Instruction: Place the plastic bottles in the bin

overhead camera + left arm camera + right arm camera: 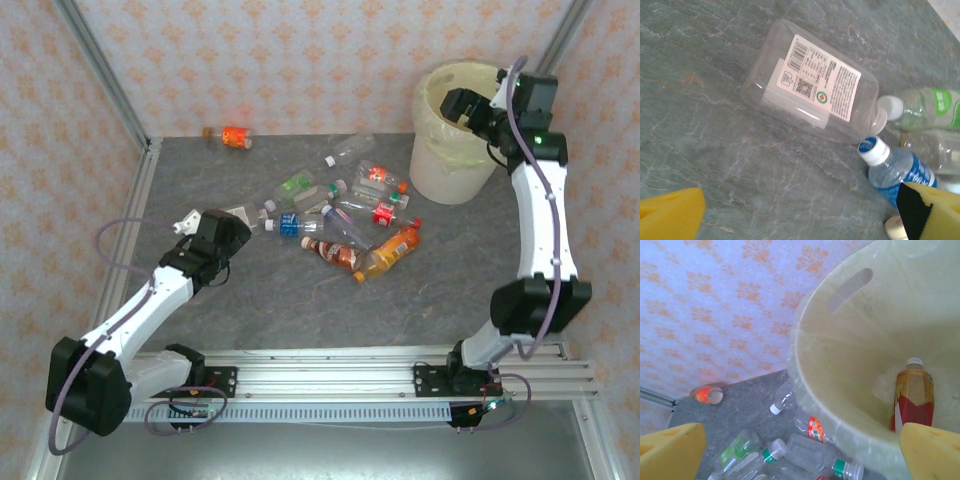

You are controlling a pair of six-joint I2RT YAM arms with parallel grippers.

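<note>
On the grey table (300, 300) bottles (340, 232) lie mid-table, and the left tool (800, 220), fingers spread wide, has the nearest clear bottle (243, 213) just right of it, long axis left-right, while the right tool (800, 452) gapes empty over the far-right bin (450, 175).

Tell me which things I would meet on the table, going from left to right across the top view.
lone orange bottle at the back → blue-label bottle → small red-label bottle → bin
</note>
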